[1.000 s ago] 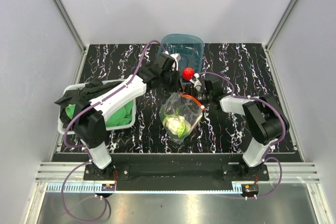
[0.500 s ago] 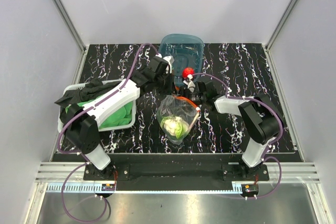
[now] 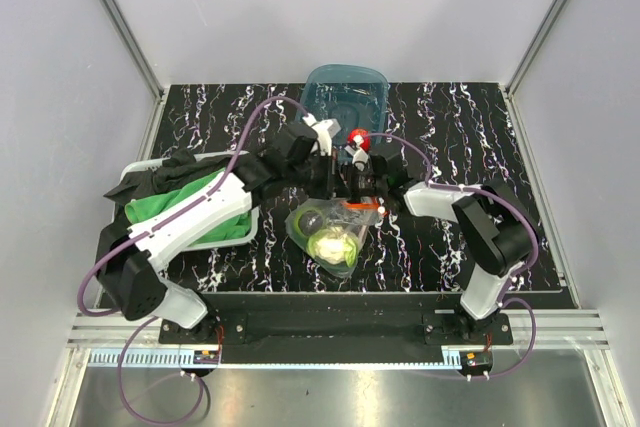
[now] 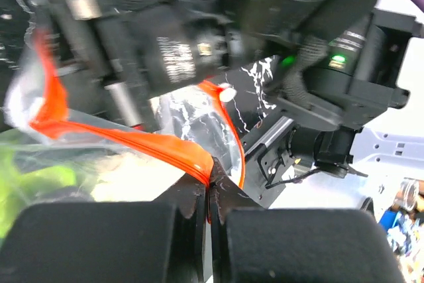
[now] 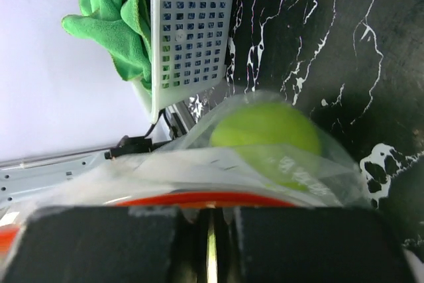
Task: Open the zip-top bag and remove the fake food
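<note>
The zip-top bag (image 3: 328,235) lies at the table's middle, clear and crinkly, with its orange-red zip strip (image 3: 362,206) at the far right edge. Inside it I see fake food: a green apple (image 5: 266,130) and pale green-white pieces (image 3: 333,244). My left gripper (image 4: 211,190) is shut on the zip strip (image 4: 152,145), reaching in from the left (image 3: 335,185). My right gripper (image 5: 211,213) is shut on the strip (image 5: 199,199) from the opposite side (image 3: 364,190). A red berry-like piece (image 3: 357,137) lies outside the bag, just beyond the grippers.
A teal translucent tub (image 3: 346,97) stands at the back centre. A white perforated basket (image 3: 243,232) holding a green cloth (image 3: 175,199) and black fabric sits at the left, partly under the left arm. Grey walls enclose the table on three sides.
The right gripper has gone from open to shut on the zip strip. The left arm has moved nearer, and the bag has slid slightly toward the near left.
</note>
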